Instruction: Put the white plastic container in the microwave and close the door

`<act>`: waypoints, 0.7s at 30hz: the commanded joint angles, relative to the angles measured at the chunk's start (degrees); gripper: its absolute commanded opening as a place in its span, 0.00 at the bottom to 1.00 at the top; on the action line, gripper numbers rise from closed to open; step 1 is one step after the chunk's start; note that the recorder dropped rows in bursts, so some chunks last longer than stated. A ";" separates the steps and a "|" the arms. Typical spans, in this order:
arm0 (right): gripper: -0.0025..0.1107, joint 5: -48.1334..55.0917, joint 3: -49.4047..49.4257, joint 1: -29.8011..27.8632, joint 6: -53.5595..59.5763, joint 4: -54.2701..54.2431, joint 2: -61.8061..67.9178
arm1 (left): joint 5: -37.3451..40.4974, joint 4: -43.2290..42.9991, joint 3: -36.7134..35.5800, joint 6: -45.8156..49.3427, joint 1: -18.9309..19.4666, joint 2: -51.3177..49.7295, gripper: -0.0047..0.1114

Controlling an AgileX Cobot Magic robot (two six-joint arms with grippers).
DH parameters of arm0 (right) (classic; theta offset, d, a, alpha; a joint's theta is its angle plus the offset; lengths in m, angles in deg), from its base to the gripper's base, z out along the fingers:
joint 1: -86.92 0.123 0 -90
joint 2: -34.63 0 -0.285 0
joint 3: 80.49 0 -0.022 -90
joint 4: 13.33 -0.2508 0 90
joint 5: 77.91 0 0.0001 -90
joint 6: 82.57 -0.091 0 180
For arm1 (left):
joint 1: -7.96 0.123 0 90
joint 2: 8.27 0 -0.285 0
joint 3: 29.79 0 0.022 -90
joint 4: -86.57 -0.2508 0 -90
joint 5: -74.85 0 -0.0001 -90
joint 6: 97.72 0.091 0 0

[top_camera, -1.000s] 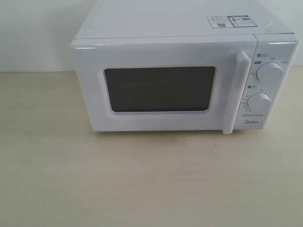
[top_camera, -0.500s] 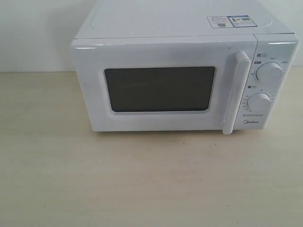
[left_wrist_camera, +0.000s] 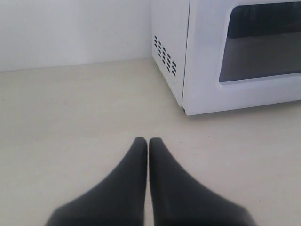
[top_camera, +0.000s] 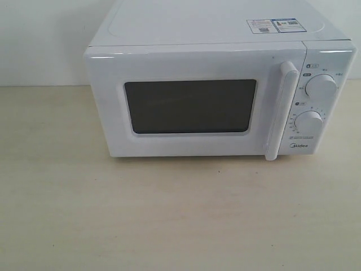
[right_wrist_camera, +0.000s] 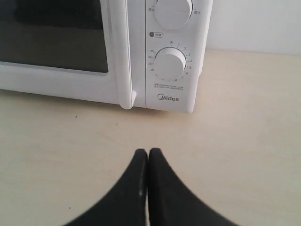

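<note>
The white Midea microwave (top_camera: 214, 34) stands at the back of the table, its door (top_camera: 192, 147) closed, with a dark window and a vertical bar handle (top_camera: 280, 107). The white plastic container shows in no view. Neither gripper appears in the exterior view. My left gripper (left_wrist_camera: 148, 141) is shut with nothing in it, low over the table in front of the microwave's (left_wrist_camera: 207, 94) hinge-side corner. My right gripper (right_wrist_camera: 148, 152) is shut and empty too, facing the handle's (right_wrist_camera: 123, 56) lower end and the lower dial (right_wrist_camera: 170, 64).
A pale wooden table (top_camera: 169, 214) spreads out in front of the microwave. A white wall (top_camera: 39, 39) runs behind it. Vent slots (left_wrist_camera: 164, 55) mark the microwave's side.
</note>
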 commanded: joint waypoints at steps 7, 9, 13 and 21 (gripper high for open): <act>0.02 0.36 -0.03 -5.40 -1.88 0.18 -0.25 | 0.07 -0.08 -0.21 -0.63 0.18 0.21 0.07; 0.02 0.36 -0.03 -6.40 -1.98 0.18 -0.25 | 0.07 -0.08 -0.21 -0.63 0.18 0.21 0.07; 0.02 0.36 -0.03 -6.55 -1.98 0.18 -0.25 | 0.07 -0.08 -0.21 -0.63 0.18 0.21 0.07; 0.02 0.36 -0.03 -6.55 -1.98 0.18 -0.25 | 0.07 -0.08 -0.21 -0.63 0.18 0.21 0.07</act>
